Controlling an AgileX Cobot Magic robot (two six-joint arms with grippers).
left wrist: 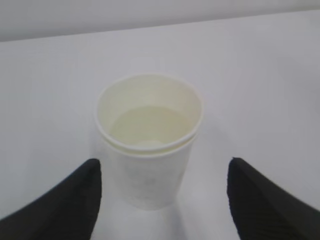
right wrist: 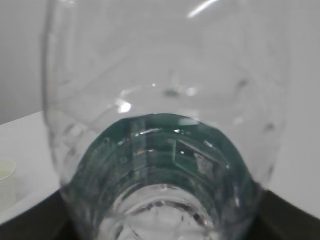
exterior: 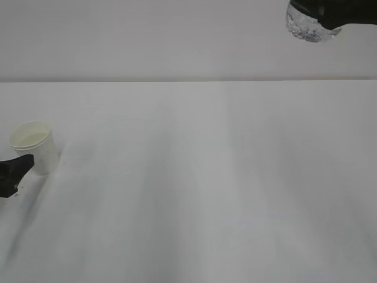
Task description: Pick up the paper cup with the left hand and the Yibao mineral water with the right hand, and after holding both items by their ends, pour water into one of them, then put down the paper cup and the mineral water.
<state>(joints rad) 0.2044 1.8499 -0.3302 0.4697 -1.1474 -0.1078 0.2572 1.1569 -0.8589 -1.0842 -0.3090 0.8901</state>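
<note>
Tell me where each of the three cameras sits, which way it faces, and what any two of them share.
Exterior: in front of the white table, looking down at a slant; left gripper beside the paper cup, right gripper holding the bottle aloft.
Left wrist: just behind open fingers, facing the cup, which stands on the table between them.
Right wrist: pressed against the clear bottle, looking along it.
Shared: all three show the cup.
</note>
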